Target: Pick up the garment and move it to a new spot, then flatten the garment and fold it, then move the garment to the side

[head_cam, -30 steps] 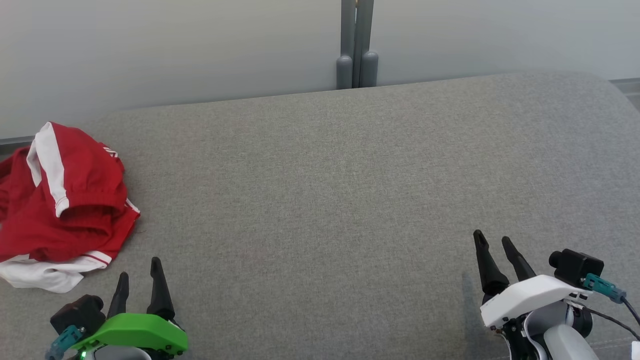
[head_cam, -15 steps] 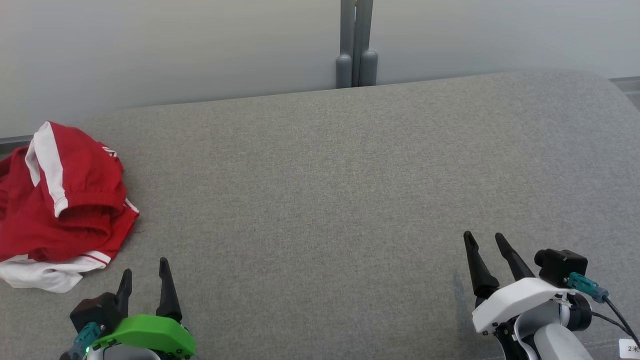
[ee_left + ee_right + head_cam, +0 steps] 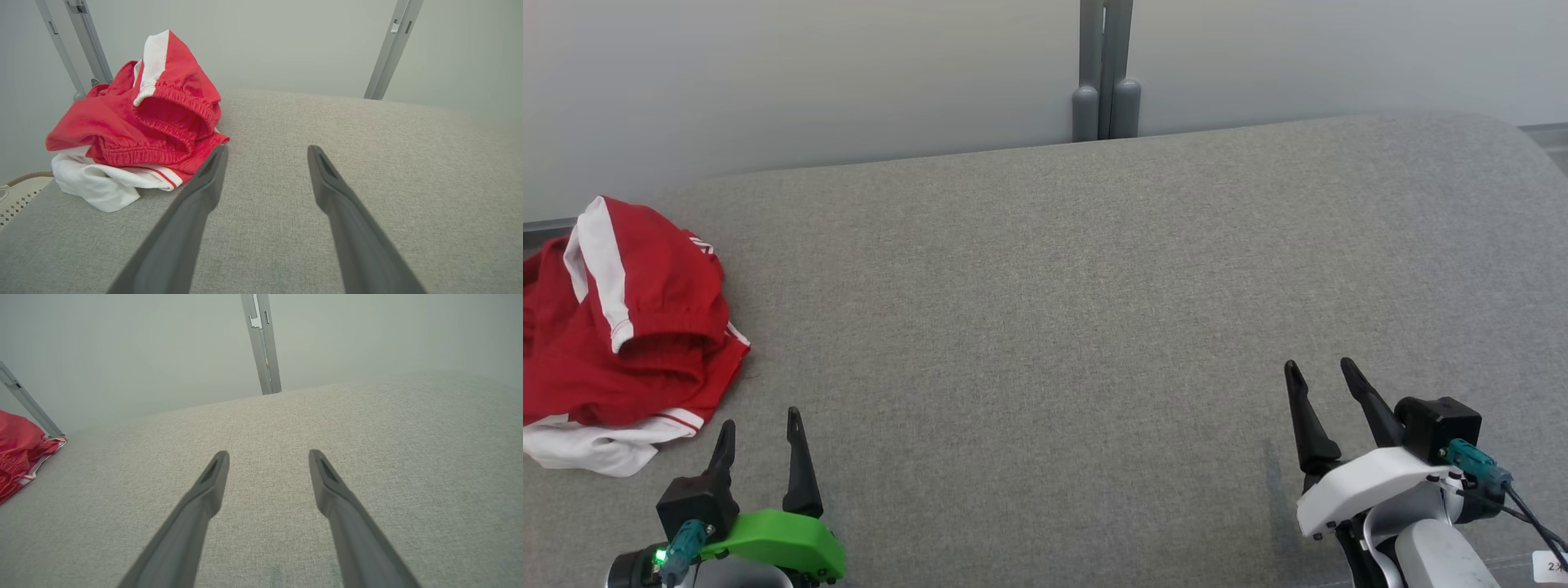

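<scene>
The garment [image 3: 621,335] is a crumpled red piece with white stripes and a white part underneath, heaped at the left edge of the grey cushioned surface [image 3: 1045,310]. In the left wrist view the garment [image 3: 139,122] lies just ahead and left of the fingers. My left gripper [image 3: 760,420] stands open at the lower left, a short way right of and nearer than the heap, holding nothing. My right gripper [image 3: 1319,369] is open at the lower right, far from the garment, over bare fabric. The right wrist view catches the garment's edge [image 3: 20,457] at its far left.
A pale wall runs behind the surface, with a grey upright post [image 3: 1104,73] at the middle of the back edge. Slanted grey frame bars [image 3: 392,49] show in the left wrist view. A woven basket rim [image 3: 16,190] peeks beside the surface's left edge.
Both grippers have shifted slightly: the left one has turned a little and moved right, the right one has edged up the picture. The garment lies as before.
</scene>
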You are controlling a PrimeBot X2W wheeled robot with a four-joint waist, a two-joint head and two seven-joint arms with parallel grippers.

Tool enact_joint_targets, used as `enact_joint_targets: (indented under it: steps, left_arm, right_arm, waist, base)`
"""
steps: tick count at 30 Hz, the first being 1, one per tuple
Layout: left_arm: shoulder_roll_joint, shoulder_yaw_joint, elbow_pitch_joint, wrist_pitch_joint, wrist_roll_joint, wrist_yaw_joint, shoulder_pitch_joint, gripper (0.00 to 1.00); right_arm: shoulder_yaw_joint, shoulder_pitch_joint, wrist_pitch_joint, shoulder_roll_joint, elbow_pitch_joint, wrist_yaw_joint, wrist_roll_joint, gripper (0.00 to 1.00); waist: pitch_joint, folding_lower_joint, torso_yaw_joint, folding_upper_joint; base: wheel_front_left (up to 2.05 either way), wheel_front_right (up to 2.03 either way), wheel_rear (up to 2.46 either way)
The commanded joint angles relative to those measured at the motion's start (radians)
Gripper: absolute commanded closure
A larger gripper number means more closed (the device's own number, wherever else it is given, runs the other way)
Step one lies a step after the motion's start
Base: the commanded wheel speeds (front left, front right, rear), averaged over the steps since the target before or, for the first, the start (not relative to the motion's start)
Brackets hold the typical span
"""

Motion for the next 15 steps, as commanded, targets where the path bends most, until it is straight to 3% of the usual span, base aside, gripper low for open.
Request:
enact_joint_targets:
  steps: [1,15]
  left_arm:
    - [0.009,-0.001,-0.004,-0.012,0.032,0.010,0.013,0.00]
    - [0.006,0.003,0.008,-0.037,0.125,0.019,0.012,0.00]
  right_arm:
    - [-0.001,-0.002,-0.013,-0.001,-0.008,0.000,-0.037,0.00]
    - [-0.018,0.002,-0.040,0.004,-0.006,0.000,-0.151,0.00]
  waist:
    - [0.000,0.0000,0.000,0.0000]
    - [0.003,0.0000,0.000,0.0000]
  base:
    - [0.00,0.00,0.00]
    - [0.00,0.00,0.00]
